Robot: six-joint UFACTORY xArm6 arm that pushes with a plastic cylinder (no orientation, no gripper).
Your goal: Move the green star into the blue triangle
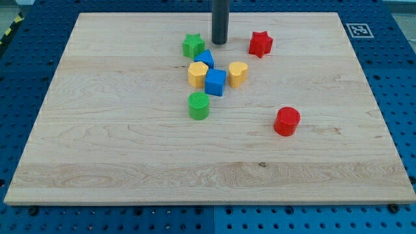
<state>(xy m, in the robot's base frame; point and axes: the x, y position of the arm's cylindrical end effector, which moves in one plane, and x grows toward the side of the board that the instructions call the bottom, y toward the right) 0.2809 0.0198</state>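
Observation:
The green star (192, 45) lies near the view's top centre of the wooden board. The blue triangle (205, 58) sits just to its lower right, touching or almost touching it. My tip (220, 43) is down on the board to the right of the green star, a small gap away, and just above and right of the blue triangle.
A yellow hexagon (198, 73), a blue cube (215, 82) and a yellow heart (238, 73) cluster below the blue triangle. A green cylinder (199, 105) lies further down. A red star (260, 43) is right of my tip. A red cylinder (286, 121) lies at lower right.

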